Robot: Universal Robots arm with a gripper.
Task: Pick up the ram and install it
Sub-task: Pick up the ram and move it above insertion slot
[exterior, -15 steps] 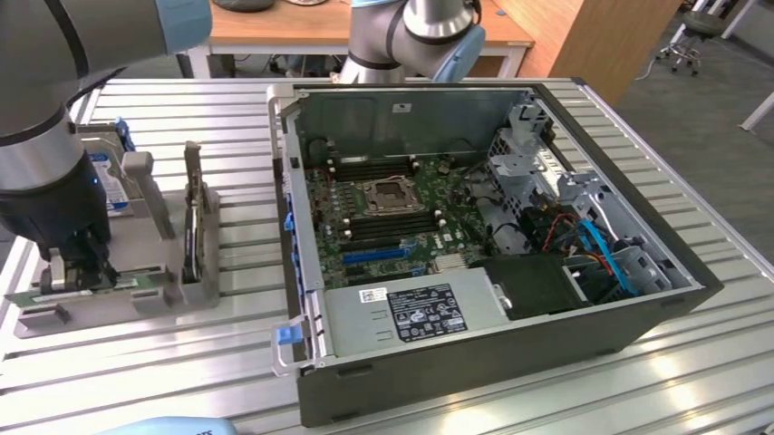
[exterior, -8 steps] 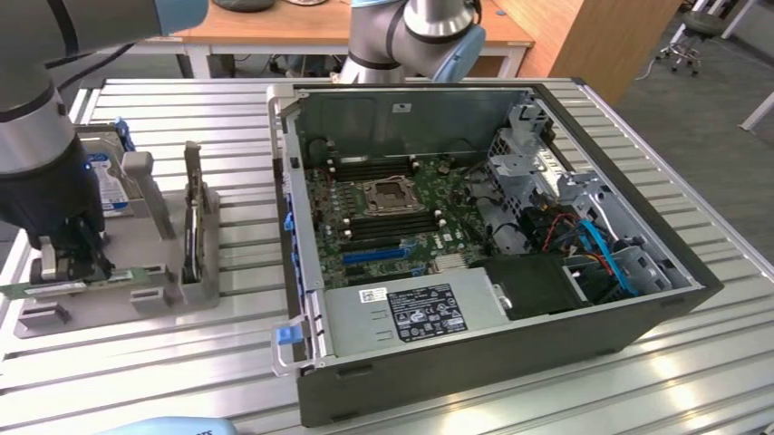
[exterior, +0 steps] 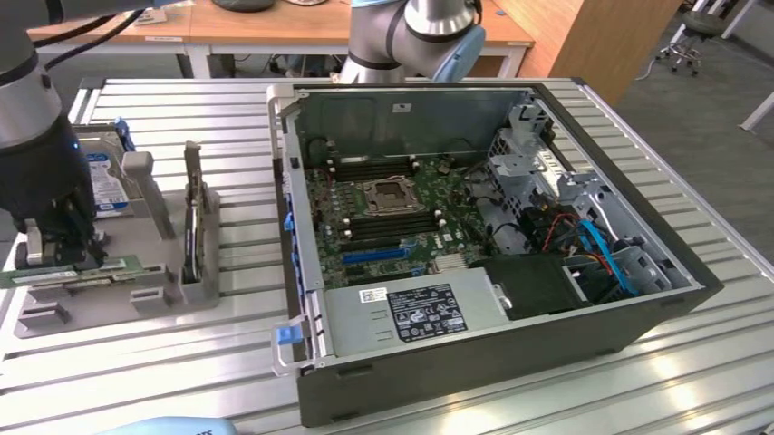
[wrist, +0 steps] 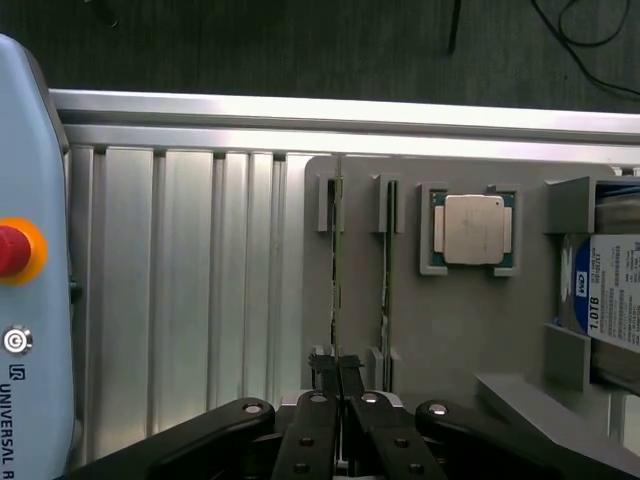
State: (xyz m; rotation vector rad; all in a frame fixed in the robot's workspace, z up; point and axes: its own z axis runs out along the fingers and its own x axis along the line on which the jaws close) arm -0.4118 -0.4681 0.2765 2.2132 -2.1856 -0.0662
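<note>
The ram (wrist: 337, 250) is held on edge above the grey holder (wrist: 450, 330), lifted out of its slot, a thin green stick seen from above. My gripper (wrist: 338, 368) holds it around its middle, and the two black fingers are pressed together with the stick's edge between them. In the exterior view the gripper (exterior: 54, 258) holds the green stick low over the holder at the exterior view's left. The open computer case (exterior: 484, 227) lies to the right, its motherboard (exterior: 387, 204) showing dark memory slots around the processor socket.
A second green stick (wrist: 388, 250) stands in the neighbouring slot. A square silver processor (wrist: 473, 228) and a hard drive (wrist: 610, 300) also rest on the holder. A pale blue pendant with a red button (wrist: 25, 300) lies beside it on the ribbed metal table (exterior: 677, 362).
</note>
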